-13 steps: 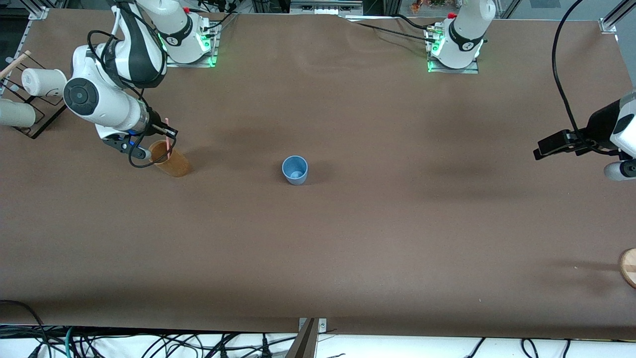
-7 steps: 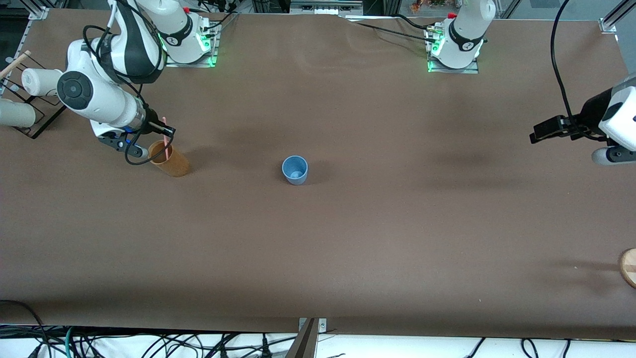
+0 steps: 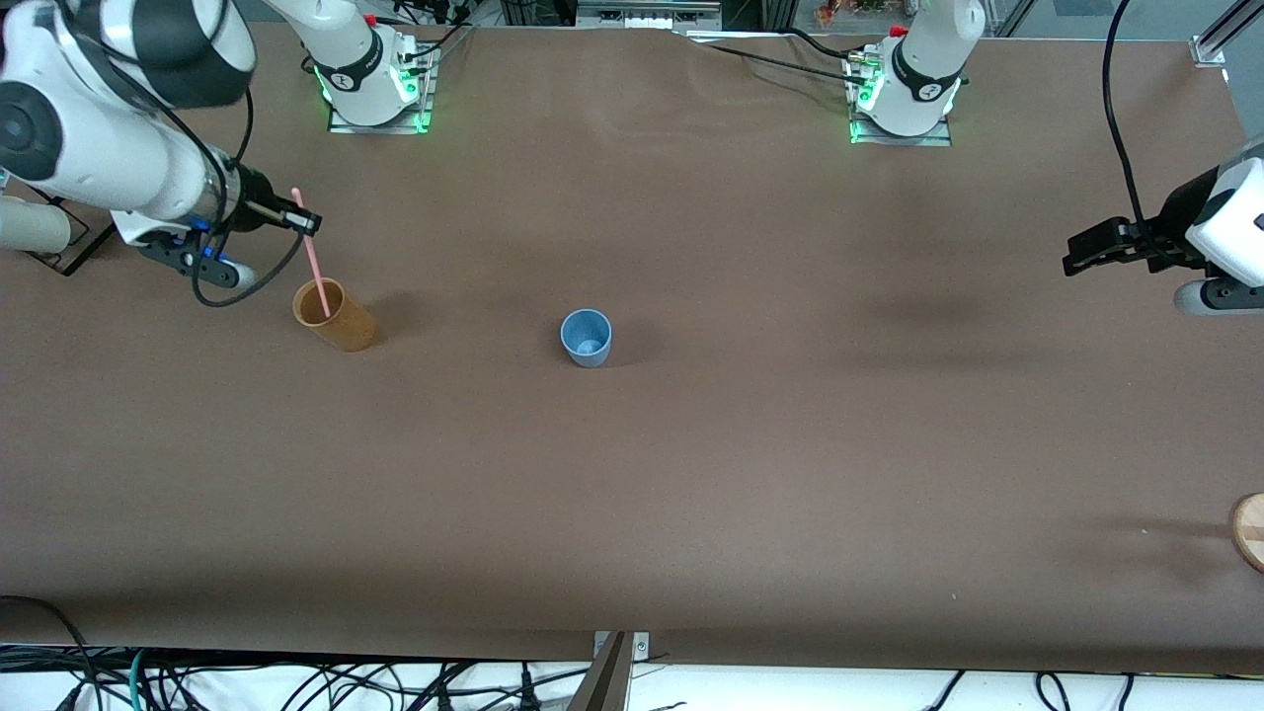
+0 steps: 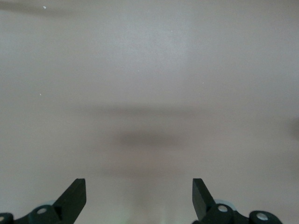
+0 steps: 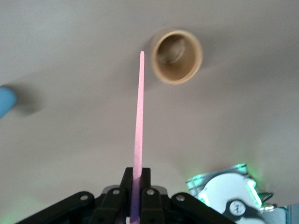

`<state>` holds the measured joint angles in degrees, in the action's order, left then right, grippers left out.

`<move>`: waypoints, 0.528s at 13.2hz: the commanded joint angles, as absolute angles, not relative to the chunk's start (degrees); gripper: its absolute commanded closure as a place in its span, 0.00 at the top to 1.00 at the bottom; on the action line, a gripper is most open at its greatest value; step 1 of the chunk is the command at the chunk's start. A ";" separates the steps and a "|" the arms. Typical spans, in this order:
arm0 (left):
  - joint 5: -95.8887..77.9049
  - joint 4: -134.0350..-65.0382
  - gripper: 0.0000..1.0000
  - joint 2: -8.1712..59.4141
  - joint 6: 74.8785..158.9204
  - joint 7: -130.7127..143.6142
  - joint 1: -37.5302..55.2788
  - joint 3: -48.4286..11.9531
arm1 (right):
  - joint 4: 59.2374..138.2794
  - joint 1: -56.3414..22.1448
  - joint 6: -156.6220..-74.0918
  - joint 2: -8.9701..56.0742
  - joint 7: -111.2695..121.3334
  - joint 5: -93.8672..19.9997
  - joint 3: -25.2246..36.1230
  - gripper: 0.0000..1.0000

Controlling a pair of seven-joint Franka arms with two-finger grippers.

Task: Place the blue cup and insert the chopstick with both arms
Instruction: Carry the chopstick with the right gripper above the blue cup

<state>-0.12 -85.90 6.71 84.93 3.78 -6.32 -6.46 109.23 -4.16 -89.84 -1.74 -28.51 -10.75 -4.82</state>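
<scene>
We see the right gripper (image 3: 306, 223) clamped tight on the upper end of the chopstick (image 3: 316, 267), which hangs down from its closed fingers over the orange-brown cup (image 3: 334, 315). In the front view the stick's lower end overlaps the cup's rim, but in the right wrist view the tip of the chopstick (image 5: 138, 121) ends just beside the cup's (image 5: 177, 56) mouth, so we cannot tell whether it is in the cup or clear of it. The top of the stick pokes out a little above the fingers.

The left gripper (image 3: 1076, 256) hangs in the air over bare table (image 3: 750, 474) at the left arm's end, its fingers (image 4: 74, 198) spread wide with nothing between them; this arm waits. Much of it is cut off by the picture's edge.

The blue cup (image 3: 587, 338) stands upright near the middle of the table, well apart from both grippers; only a sliver of it (image 5: 5, 100) shows in the right wrist view. At the right arm's end a white cup (image 3: 30, 225) lies partly hidden by the arm, and a round wooden thing (image 3: 1250, 529) is cut off at the left arm's end.
</scene>
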 commanded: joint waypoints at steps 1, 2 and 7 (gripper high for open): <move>1.14 -85.69 1.00 6.86 85.25 2.46 -6.59 -6.94 | 102.33 -7.02 -86.66 0.95 -33.70 -17.55 -6.33 0.00; 1.14 -85.69 1.00 6.86 85.25 2.46 -6.50 -6.94 | 99.61 -9.99 -87.36 3.05 -39.41 -21.41 -6.33 0.00; 0.35 -85.17 1.00 7.73 85.25 2.46 -6.86 -6.86 | 80.80 -24.85 -97.08 19.83 -66.15 -25.05 -6.24 0.00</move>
<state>-0.12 -85.89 7.44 85.14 3.73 -6.41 -6.53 89.29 -21.41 -94.71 12.50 -59.38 -24.24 -6.63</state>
